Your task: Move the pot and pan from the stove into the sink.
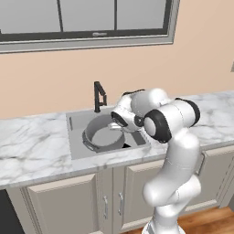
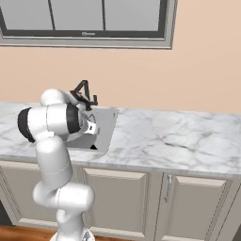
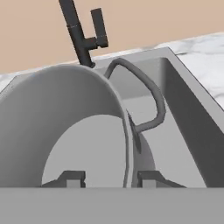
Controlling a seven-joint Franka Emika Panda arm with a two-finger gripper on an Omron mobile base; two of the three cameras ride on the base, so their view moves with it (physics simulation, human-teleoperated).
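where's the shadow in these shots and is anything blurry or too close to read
Left base view: a dark shadow wedge on the sink floor beside the pot. Right base view: the same dark patch under the arm. Hand view: the pot wall looms close, flat grey and soft-edged; the faucet stays crisp.

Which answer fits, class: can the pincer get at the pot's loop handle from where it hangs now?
Probably yes. The pincer straddles the pot rim inside the sink, and the loop handle lies just ahead with nothing between.
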